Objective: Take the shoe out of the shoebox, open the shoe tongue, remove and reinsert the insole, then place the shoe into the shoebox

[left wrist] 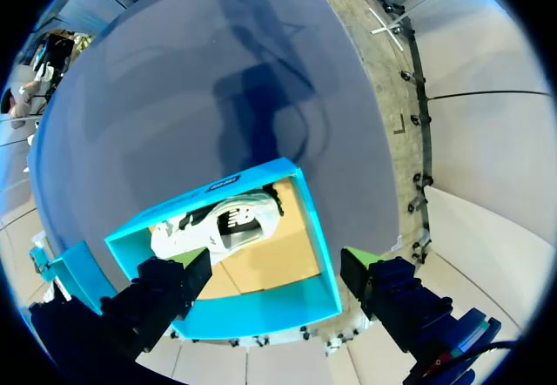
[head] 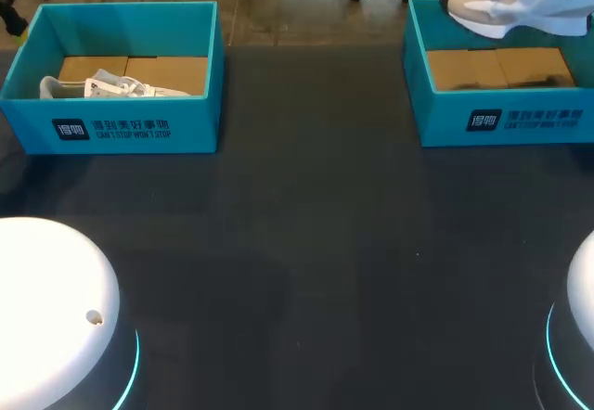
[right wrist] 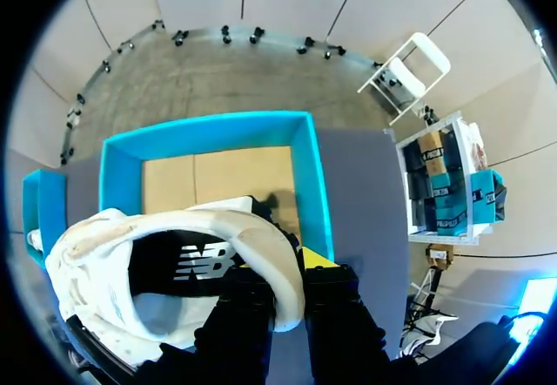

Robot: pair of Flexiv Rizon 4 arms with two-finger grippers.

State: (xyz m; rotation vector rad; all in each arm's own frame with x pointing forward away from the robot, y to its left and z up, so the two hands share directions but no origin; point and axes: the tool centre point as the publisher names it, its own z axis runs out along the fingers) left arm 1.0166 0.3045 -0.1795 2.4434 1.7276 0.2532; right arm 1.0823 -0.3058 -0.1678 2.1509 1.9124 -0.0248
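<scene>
Right gripper clamped a white shoe above the right shoebox; left gripper hung wide open over the left shoebox, which held a second shoe.

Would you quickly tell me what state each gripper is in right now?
Left gripper: open, holding nothing.
Right gripper: closed on the shoe.

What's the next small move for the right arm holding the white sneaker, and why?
Probably draw the white sneaker toward the robot, over the dark table. The right gripper has its jaws clamped on the collar, holding it above the teal cardboard shoebox, and the tongue and insole work needs table room.
</scene>
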